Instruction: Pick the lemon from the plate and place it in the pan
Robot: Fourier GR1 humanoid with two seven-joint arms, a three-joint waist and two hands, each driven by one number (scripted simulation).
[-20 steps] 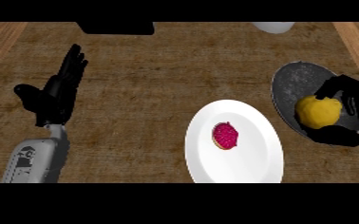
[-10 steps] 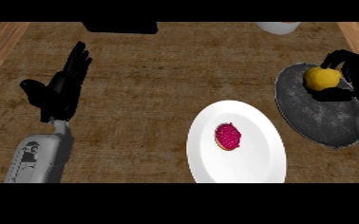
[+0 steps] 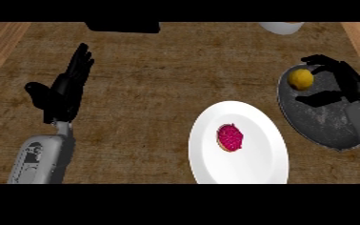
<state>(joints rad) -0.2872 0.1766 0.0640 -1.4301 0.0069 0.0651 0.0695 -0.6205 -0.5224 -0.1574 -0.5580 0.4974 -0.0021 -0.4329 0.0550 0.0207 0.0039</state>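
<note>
Lemon (image 3: 301,78) has been moved to the pan (image 3: 316,124)'s far edge. The right robot hand (image 3: 345,79) is spread and released, so placement is judged nearly done.

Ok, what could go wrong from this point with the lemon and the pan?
The lemon lies right at the left rim of the pan, so it might roll out toward the plate. The right hand is spread close around the lemon; pulling away could nudge it over the rim.
</note>
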